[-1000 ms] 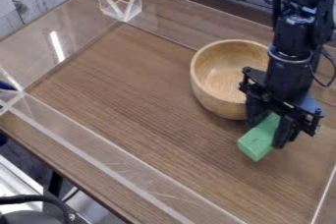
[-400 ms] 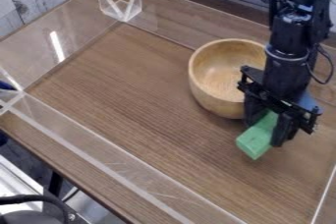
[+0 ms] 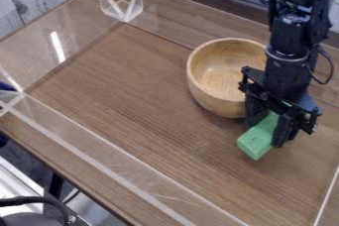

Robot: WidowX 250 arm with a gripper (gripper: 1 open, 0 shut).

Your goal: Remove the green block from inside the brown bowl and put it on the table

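The green block (image 3: pixel 260 141) is out of the brown bowl (image 3: pixel 201 74), just to the right of the bowl's near side. My gripper (image 3: pixel 276 124) points straight down and is shut on the block's upper part. The block's lower end hangs at or right above the table (image 3: pixel 133 96); I cannot tell whether it touches. The bowl stands upright and its visible inside is bare. My black arm hides the bowl's right rim.
Low clear acrylic walls (image 3: pixel 79 136) edge the table on the left, front and back. A small clear stand (image 3: pixel 119 5) sits at the back left corner. The table's right edge lies close to the gripper.
Hardly anything differs. The gripper stays shut on the green block at the same spot, and the bowl and gripper look shifted only a hair to the left.
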